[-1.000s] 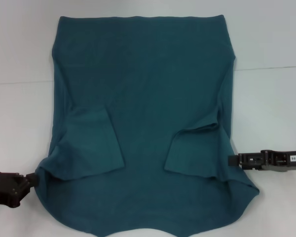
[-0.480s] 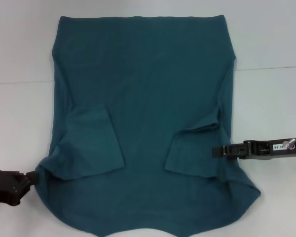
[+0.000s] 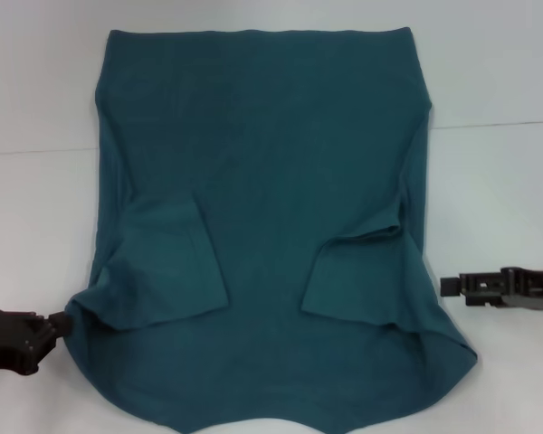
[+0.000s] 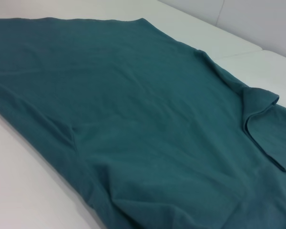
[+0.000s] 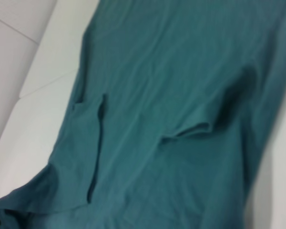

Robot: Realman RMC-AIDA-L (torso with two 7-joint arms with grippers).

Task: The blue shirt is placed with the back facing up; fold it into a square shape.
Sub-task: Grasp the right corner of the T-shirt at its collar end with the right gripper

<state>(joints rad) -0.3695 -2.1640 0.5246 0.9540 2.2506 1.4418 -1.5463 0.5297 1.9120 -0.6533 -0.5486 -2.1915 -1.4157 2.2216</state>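
A plain white table [image 3: 36, 90] with a thin seam.

Bare table [image 3: 498, 199] flanks the blue shirt [image 3: 262, 163] on both sides.

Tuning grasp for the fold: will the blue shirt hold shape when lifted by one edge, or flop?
Likely flops: the blue shirt lies in soft wrinkles, sleeves folded over limply. Probably light, thin fabric. The matte weave looks grippy; it bunches at the left gripper, so it may drag rather than slide.

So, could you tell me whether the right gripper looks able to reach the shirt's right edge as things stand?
Probably yes: the right gripper sits just beside the blue shirt, with only bare table between them.
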